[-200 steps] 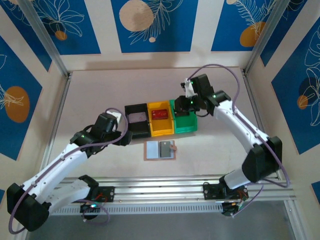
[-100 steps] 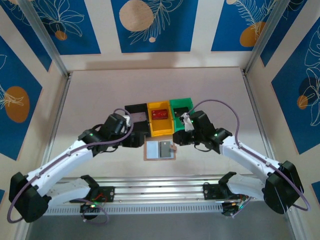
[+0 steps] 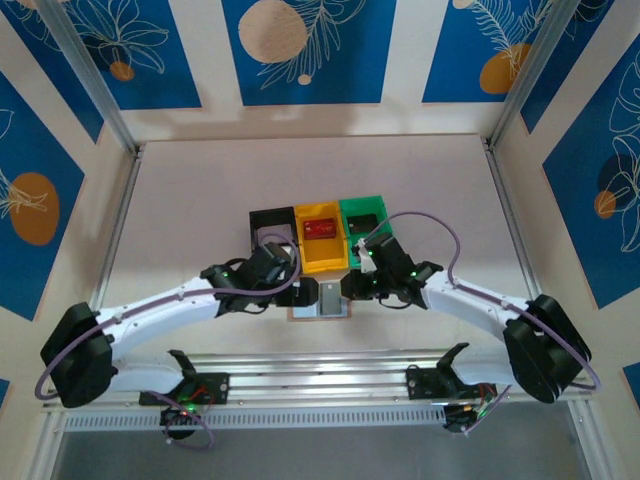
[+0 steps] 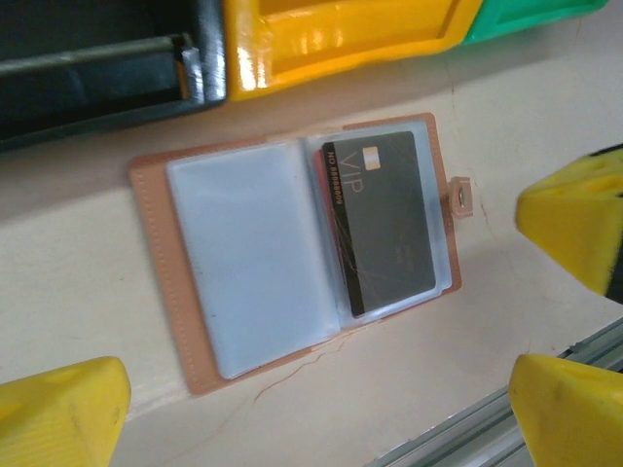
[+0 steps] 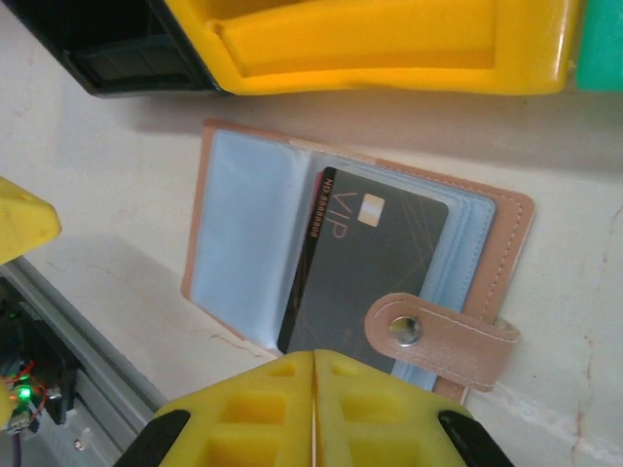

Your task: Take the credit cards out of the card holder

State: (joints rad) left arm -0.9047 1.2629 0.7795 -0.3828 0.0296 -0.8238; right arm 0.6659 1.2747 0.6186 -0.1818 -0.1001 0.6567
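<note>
Reaching low toward frame centre, both arms meet over the open card holder on the pale surface, below a yellow bin. The left claw is spread wide. The right claw is pressed together beside the snap tab. Wrist views reveal a black card pocketed.

- The card holder was tan-brown, with pale grey-white pockets.
- Its card was black, lettered "VIP".
- Along the frame's top: black bin, yellow bin, green bin.
- My right gripper was yellow.
</note>
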